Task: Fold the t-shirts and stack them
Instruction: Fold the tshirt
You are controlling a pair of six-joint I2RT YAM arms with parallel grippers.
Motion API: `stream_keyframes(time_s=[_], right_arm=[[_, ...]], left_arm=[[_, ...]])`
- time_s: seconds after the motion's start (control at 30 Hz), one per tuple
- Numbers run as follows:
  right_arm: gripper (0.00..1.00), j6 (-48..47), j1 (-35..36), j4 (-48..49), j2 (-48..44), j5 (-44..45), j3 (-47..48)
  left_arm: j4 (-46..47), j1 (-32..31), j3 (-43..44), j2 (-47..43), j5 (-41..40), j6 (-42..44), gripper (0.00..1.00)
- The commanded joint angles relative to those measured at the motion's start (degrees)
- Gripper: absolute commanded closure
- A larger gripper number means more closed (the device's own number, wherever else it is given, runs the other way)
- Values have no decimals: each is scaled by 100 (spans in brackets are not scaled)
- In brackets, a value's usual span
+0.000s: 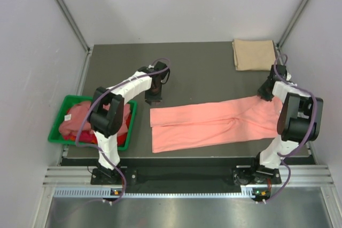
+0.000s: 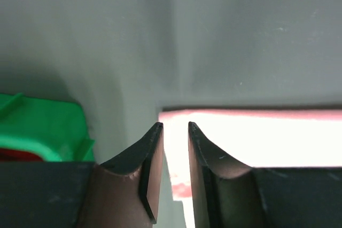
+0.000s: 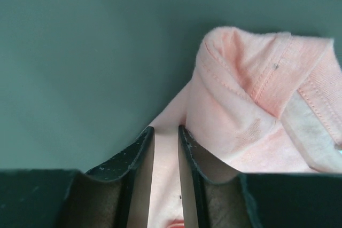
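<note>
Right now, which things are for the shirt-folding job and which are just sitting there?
For the job:
salmon-pink t-shirt
folded tan t-shirt
heaped pink and red shirts

Just there:
green bin
table

Bare dark table (image 1: 197, 68) lies open across the far middle, while the salmon-pink t-shirt (image 1: 214, 124) spans the centre, the folded tan t-shirt (image 1: 254, 54) fills the far right corner, and the green bin (image 1: 75, 98), apparently heaped with cloth, blocks the left edge.
</note>
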Motion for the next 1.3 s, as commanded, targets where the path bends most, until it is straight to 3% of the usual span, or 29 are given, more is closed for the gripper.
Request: stream_keyframes(time_s=[0.0,0.23,0.43,0.7,0.9,0.93,0.97,1.07,1.27], right_arm=[[73,-231,1,-276,-117,41,543],[66,-759,-96,-1156,-13,323,1370],[63,-1058,-351,-1639,523,103,2019],[61,-1225,-552,-1808,884,691,2153],[61,-1304,-720,-1588,1200,630,2135],[62,-1287,-720,-1561,1253,621,2153],[62,-1295,-720,-1552,1358,621,2161],[67,-1260,-720,-1430,1429,613,2057],[98,-1164,-729,-1052,1578,473,1994]], left_arm=[[-269,139,90,-436,-11,354,69],[-6,219,-437,-454,525,460,65],[135,219,-587,-331,517,574,63],[161,219,-596,-32,359,653,63],[170,219,-482,152,359,592,80],[153,219,-455,179,350,583,90],[135,219,-438,231,333,557,93],[74,219,-359,302,271,496,100],[-67,219,-87,425,-63,381,100]])
